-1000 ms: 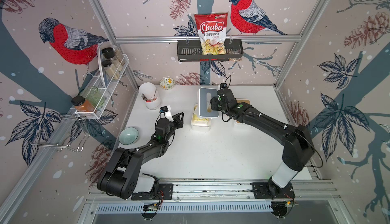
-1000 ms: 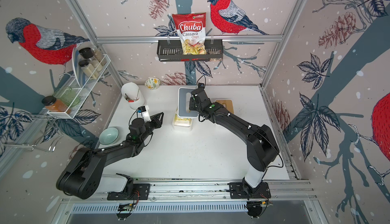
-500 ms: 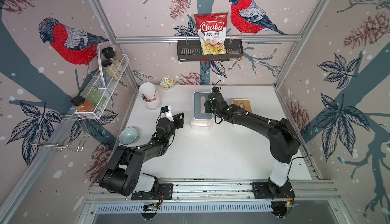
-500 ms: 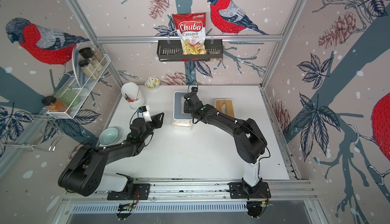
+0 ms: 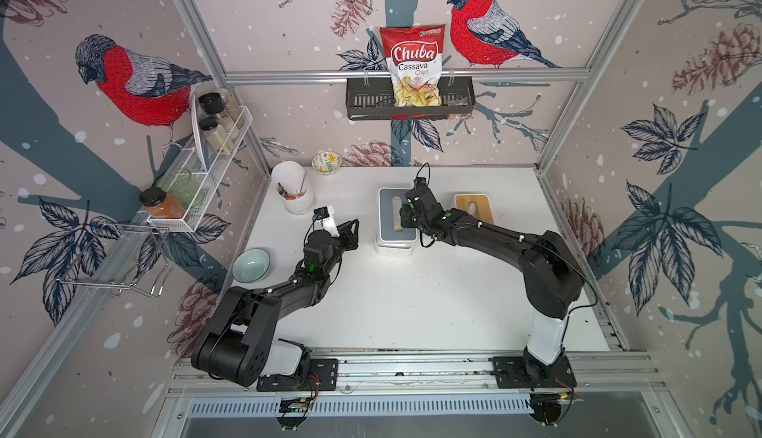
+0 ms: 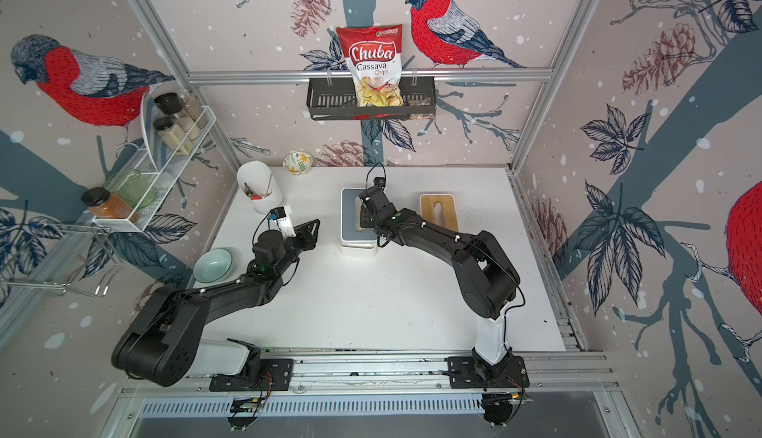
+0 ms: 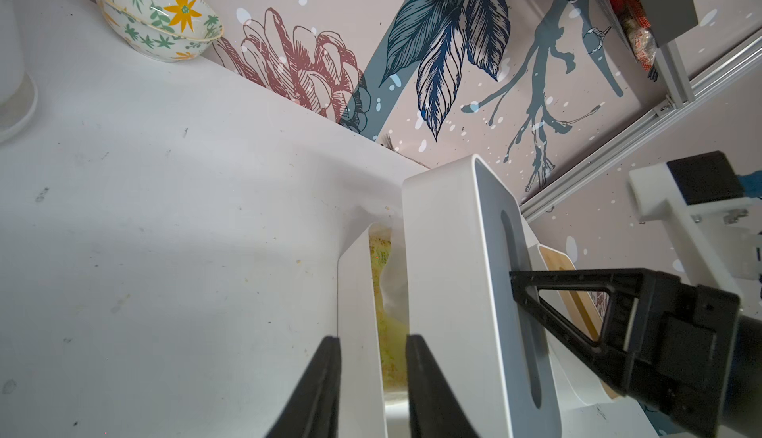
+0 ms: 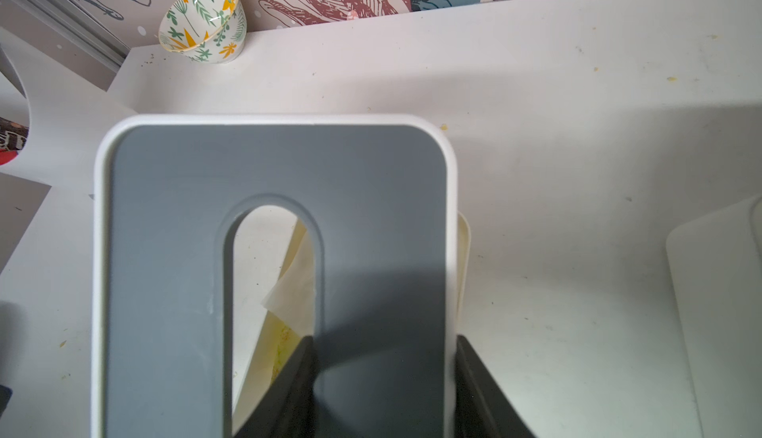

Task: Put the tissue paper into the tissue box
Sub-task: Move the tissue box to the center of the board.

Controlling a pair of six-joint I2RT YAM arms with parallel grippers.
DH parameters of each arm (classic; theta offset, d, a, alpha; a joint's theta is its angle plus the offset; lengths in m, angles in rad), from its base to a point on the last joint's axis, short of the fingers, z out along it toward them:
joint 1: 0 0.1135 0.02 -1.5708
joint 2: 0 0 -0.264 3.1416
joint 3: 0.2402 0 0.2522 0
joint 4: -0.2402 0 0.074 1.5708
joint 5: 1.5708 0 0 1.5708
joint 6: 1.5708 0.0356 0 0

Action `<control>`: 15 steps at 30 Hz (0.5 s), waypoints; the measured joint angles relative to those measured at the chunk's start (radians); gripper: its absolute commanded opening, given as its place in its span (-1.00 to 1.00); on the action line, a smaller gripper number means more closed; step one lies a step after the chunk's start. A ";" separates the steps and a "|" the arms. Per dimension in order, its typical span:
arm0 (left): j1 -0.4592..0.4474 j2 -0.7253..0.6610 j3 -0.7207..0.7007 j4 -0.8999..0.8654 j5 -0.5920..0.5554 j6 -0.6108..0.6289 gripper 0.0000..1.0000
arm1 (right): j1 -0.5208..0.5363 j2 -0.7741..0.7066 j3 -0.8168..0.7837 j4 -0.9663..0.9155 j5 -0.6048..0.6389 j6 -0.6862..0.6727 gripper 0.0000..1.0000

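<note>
**Right claw holds slotted cover over the tissue tray**

The left claw (image 5: 353, 232) hangs part open and empty. It sits just left of the white tissue box tray (image 5: 393, 247), and its two fingers point at the tray's left wall. In the left wrist view that wall shows between the fingers.

The right claw (image 8: 383, 343) is clamped on the tissue box cover (image 5: 389, 213). One finger reaches down into the oval slot. The other is outside the cover's right edge, so the strip between is pinched.

The tray stands mid-desk (image 5: 412, 291), toward the far side. The pale yellow tissue paper (image 8: 288, 287) lies inside it, with a folded corner showing through the slot. The cover is white-rimmed with a grey face. It hangs just above the tray with a gap between them, and leaves only the tray's near end uncovered.

A second ago the cover was further right and the tissue stack lay exposed. The cover has since come down and slightly left over the tray. The left arm has not moved.
</note>
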 measured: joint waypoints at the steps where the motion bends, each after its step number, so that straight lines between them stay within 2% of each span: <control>1: 0.000 -0.002 -0.002 0.000 -0.001 0.000 -0.37 | 0.000 0.000 -0.003 0.000 0.000 0.000 -0.39; 15: 0.000 -0.014 -0.009 0.000 -0.016 0.000 -0.38 | 0.006 -0.070 -0.022 -0.130 -0.007 -0.029 -0.47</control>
